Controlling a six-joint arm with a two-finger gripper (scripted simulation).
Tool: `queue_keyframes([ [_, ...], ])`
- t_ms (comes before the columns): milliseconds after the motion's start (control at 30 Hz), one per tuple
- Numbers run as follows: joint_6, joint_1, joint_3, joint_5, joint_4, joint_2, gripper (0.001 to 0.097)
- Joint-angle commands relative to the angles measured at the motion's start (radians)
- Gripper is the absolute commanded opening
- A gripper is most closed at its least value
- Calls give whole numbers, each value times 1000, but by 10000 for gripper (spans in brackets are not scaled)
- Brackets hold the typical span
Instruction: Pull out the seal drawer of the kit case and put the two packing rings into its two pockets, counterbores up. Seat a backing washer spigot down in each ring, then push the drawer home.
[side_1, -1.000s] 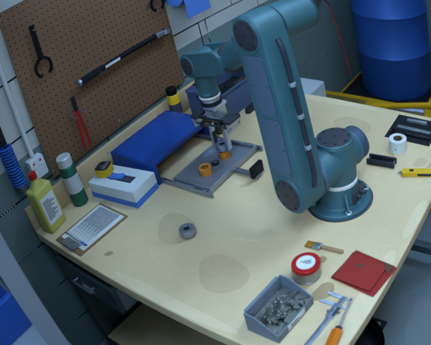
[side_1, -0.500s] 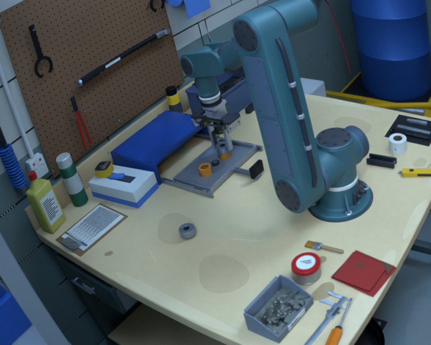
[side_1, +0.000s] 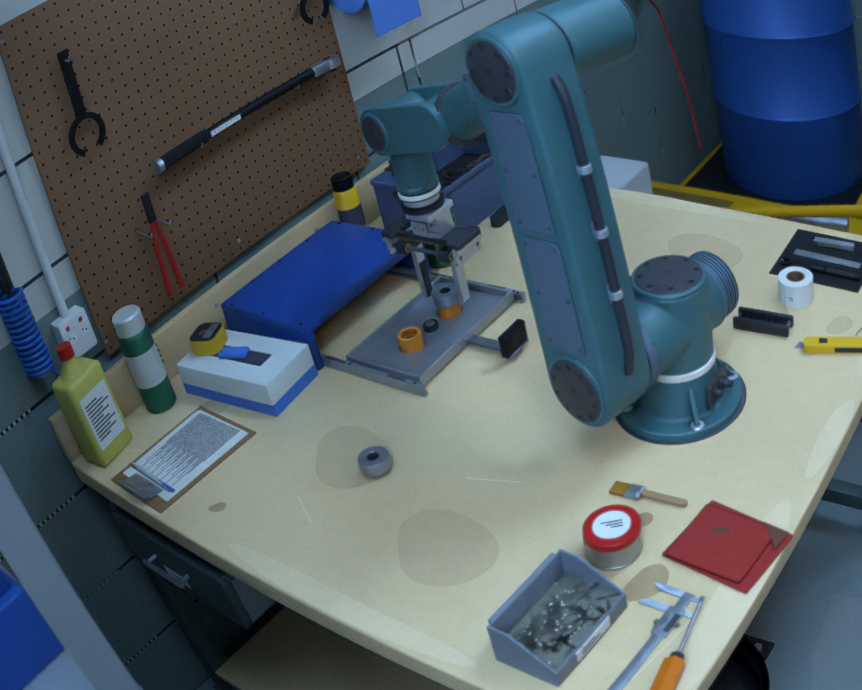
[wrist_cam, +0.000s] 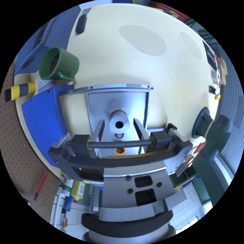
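Note:
At the back left of the bench the grey seal drawer (side_1: 431,327) stands pulled out of the blue kit case (side_1: 309,282). Two orange packing rings sit in it, one (side_1: 410,339) near the front and one (side_1: 451,311) further back. A grey backing washer (side_1: 444,293) (wrist_cam: 119,124) rests on top of the rear ring. My gripper (side_1: 444,288) (wrist_cam: 119,130) stands straight down over that washer, open, with the washer between its fingers. A second grey washer (side_1: 375,461) lies on the bench in front of the drawer, well apart from it.
The drawer's black handle (side_1: 512,338) juts toward the arm's base. A green mug (wrist_cam: 58,64) and a striped post (side_1: 348,196) stand behind the case. A white and blue box (side_1: 248,369) sits left of the drawer, with a bottle (side_1: 90,411) and a can beyond.

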Motion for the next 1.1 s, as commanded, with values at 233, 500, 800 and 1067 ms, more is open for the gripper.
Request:
queue_keyframes([
  [233,0,0,-1,0,0,-1,755],
  [500,0,0,-4,5,0,-3,755],
  [800,0,0,-37,61,0,-27,755],
  [1067,0,0,-88,140,0,-55,755],
])
